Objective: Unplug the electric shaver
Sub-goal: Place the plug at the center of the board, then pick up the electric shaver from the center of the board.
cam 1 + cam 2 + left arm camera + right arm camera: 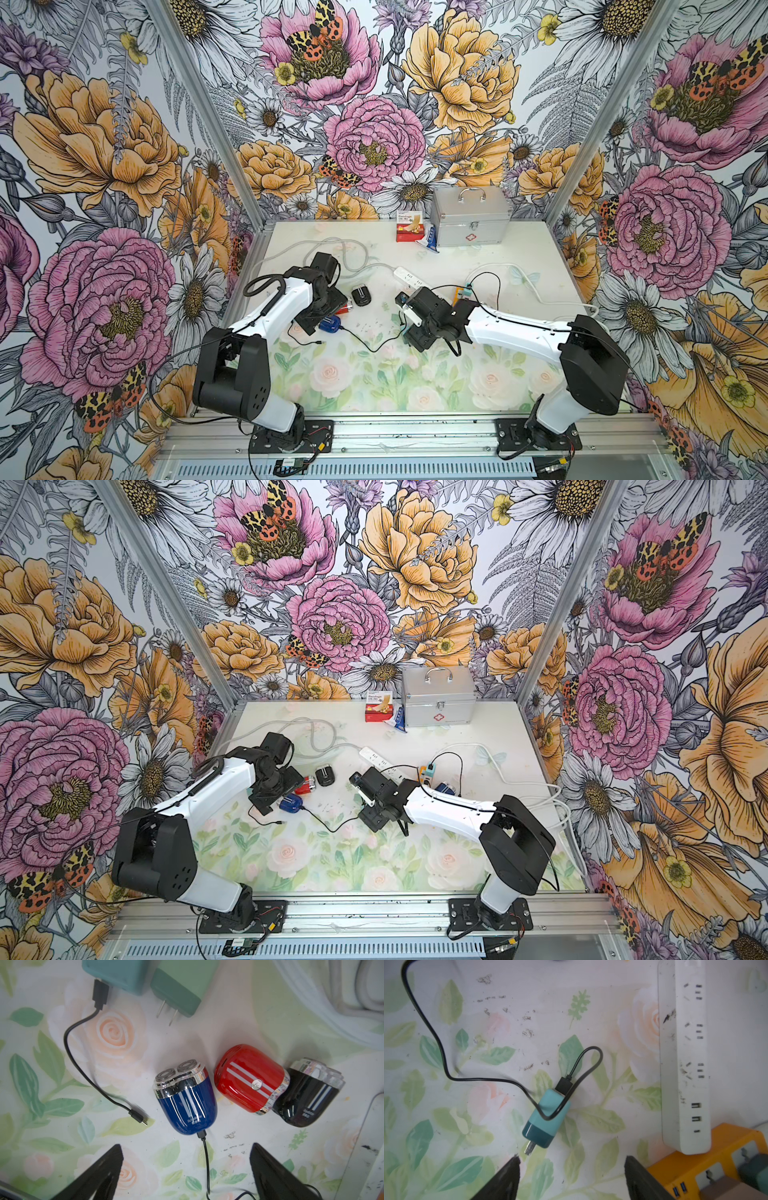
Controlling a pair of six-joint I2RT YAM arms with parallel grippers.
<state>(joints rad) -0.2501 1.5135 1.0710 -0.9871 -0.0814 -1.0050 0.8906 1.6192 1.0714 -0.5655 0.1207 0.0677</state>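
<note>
**Cord sits in the blue shaver; its wall adapter lies loose on the counter**

The left hand (187, 1145) hangs over the left part of the counter (519, 249). Its fingers (108, 1167) are spread wide with nothing between them. Just ahead of them lies the blue electric shaver (186, 1098), heads pointing away from the hand, with a black charging cable (204, 1147) plugged into its base. A red shaver (249, 1078) lies just beside it, and a black shaver (307, 1095) sits tight against the red one. A second black cable (83, 1064) lies near the blue shaver with its small plug free.

In a top view the plugged cable (374, 351) runs rightward across the counter toward the right hand (572, 1157). That hand's fingers are likewise spread and grip nothing. Under it a teal wall adapter (547, 1118) lies on the counter, prongs bare, with a USB plug in its other end. The white power strip (685, 1064) lies near but apart from the adapter, with an orange socket block (726, 1147) at its end. At the back stand a silver first-aid case (469, 216) and a red bandage box (409, 230).
</note>
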